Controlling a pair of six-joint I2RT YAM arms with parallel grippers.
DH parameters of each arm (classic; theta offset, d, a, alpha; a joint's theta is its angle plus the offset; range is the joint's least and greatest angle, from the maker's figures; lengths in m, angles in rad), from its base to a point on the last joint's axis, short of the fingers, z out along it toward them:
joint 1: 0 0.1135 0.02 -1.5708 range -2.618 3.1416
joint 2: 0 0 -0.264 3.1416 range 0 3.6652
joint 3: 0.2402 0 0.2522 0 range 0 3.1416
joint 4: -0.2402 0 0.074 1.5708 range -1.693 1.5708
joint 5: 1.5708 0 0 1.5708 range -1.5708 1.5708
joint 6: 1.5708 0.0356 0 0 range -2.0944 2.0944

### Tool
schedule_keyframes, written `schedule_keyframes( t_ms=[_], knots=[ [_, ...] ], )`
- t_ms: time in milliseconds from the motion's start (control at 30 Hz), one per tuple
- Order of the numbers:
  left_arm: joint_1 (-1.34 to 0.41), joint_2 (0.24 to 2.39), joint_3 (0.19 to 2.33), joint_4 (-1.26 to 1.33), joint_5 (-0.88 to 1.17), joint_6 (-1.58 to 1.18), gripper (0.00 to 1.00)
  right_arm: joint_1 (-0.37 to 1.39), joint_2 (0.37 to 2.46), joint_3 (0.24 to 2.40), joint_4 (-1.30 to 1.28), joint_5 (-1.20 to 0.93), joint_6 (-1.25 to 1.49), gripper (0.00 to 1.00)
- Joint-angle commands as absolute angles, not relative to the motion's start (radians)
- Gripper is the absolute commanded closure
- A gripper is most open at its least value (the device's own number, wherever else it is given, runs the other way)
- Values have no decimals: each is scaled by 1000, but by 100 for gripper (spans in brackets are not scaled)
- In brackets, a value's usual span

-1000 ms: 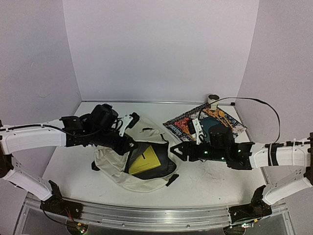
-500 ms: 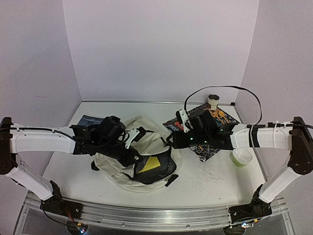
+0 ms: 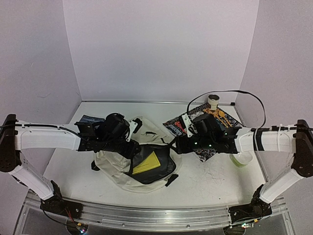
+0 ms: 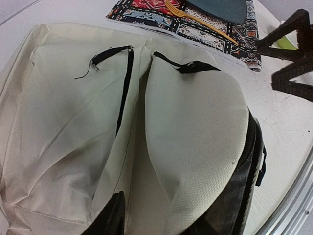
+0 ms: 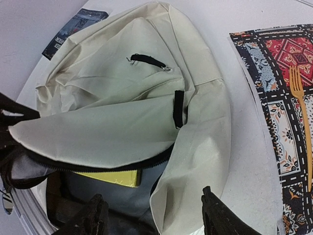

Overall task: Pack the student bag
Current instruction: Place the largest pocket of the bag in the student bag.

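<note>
Eased slightly right and toward the front since half a second ago: right fingers (image 5: 214,215), spread wide, gripping nothing, over the flat yellow book (image 5: 115,177) inside the large soft cream fabric student bag (image 5: 122,98). Left fingers (image 4: 115,215) against the flap's opposite side, probably propping it open; gap impossible to judge. Beyond the right fingers, colourful patterned mat (image 5: 281,98) on the tabletop (image 5: 239,161).

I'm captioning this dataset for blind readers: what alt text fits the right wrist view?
A cream student bag lies on a white table, its main compartment unzipped to show a yellow flat item inside. The right gripper hangs open over that opening; an orange fork lies on a patterned mat at right.
</note>
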State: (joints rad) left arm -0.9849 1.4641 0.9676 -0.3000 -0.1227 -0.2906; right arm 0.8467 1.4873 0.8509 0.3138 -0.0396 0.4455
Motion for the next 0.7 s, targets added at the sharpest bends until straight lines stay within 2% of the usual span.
schedule_keyframes(
  t_ms=[0, 300, 400, 500, 667],
  knots=[
    [-972, 1428, 1037, -287, -159, -289, 52, 844, 1389, 801, 358, -72, 452, 32],
    [-815, 1232, 996, -311, -141, -297, 7, 845, 1299, 726, 404, -108, 466, 28],
    [-782, 1196, 995, -335, -155, -290, 1, 845, 1284, 709, 411, -112, 461, 27],
    [-738, 1180, 986, -344, -165, -290, 1, 845, 1265, 692, 420, -117, 460, 26],
    [-524, 1185, 961, -366, -155, -321, 1, 844, 1233, 665, 431, -117, 458, 24]
  ],
)
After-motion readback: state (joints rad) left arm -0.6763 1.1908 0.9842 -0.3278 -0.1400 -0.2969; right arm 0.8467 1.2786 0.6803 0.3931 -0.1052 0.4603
